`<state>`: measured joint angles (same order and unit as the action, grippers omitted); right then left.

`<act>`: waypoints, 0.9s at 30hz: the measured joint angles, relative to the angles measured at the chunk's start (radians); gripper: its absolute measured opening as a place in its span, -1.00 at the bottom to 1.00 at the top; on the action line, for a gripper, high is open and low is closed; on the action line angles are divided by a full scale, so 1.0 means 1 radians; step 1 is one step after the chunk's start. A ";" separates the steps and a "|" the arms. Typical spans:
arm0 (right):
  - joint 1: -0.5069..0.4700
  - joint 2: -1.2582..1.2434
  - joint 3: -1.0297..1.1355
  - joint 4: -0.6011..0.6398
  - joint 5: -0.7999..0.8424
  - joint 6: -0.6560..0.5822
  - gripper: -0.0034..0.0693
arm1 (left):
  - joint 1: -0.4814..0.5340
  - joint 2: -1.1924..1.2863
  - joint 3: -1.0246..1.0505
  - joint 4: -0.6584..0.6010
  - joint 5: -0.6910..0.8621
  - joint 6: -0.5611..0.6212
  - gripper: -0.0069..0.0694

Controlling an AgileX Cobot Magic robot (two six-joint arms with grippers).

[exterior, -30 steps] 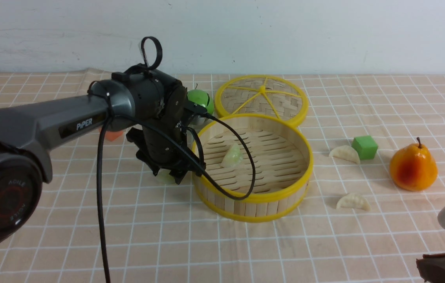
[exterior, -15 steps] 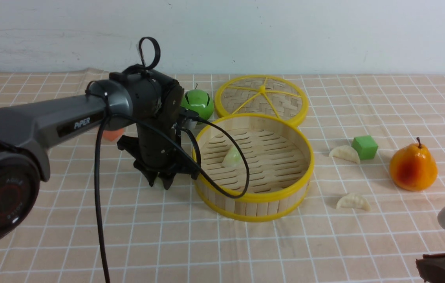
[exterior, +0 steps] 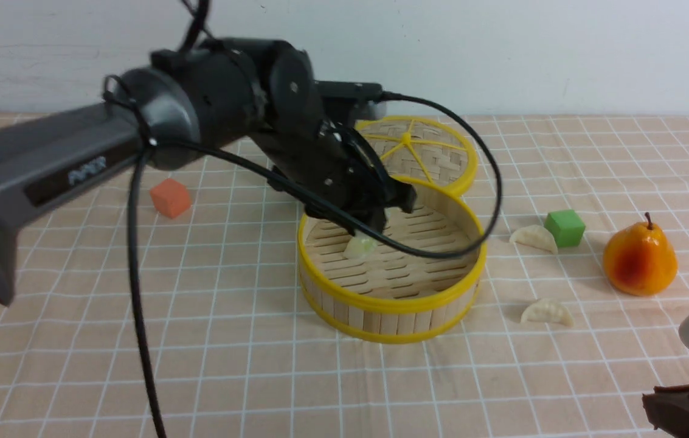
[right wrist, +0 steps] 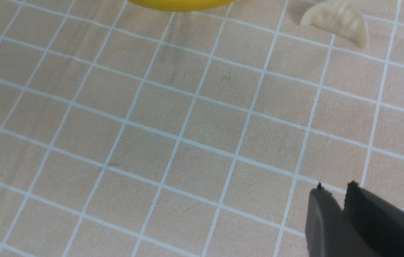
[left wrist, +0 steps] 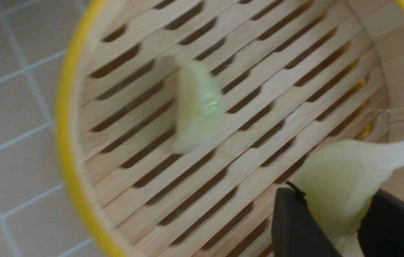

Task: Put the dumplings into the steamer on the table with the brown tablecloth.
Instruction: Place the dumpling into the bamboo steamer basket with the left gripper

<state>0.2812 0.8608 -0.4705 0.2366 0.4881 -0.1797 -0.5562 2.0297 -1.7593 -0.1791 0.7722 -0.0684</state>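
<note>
The left gripper [left wrist: 330,214] pinches a pale green crescent dumpling [left wrist: 344,178] over the round bamboo steamer [left wrist: 62,117]. It should release low, clear of the second green dumpling [left wrist: 196,107]. The right gripper [right wrist: 333,192] has its jaws nearly together, empty.

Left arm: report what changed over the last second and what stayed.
The left hand closed on a pale green dumpling lying on the cloth, lifted it and swung right; it now holds it over the steamer. The other green dumpling inside, both white dumplings and the right hand stayed put.
</note>
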 joint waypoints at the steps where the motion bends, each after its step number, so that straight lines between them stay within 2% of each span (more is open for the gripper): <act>1: 0.000 0.000 0.000 0.000 0.000 0.000 -0.65 | -0.018 0.022 -0.016 0.020 -0.016 -0.025 -0.22; 8: 0.000 0.000 0.013 0.000 -0.005 0.000 -0.64 | -0.035 0.193 -0.186 0.135 -0.017 -0.186 -0.22; 18: 0.000 0.000 0.026 0.000 -0.016 0.000 -0.62 | -0.035 0.301 -0.263 0.101 -0.029 -0.207 -0.20; 20: 0.000 0.000 0.026 0.000 -0.018 0.000 -0.62 | -0.035 0.304 -0.264 0.096 -0.034 -0.207 -0.10; 24: 0.000 0.000 0.026 0.000 -0.019 0.000 -0.62 | -0.035 0.304 -0.267 0.095 -0.037 -0.207 0.25; 27: 0.000 0.000 0.026 0.000 -0.019 0.000 -0.62 | -0.035 0.304 -0.284 0.099 -0.020 -0.207 0.40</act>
<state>0.2812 0.8608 -0.4449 0.2366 0.4691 -0.1797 -0.5915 2.3342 -2.0432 -0.0806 0.7526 -0.2754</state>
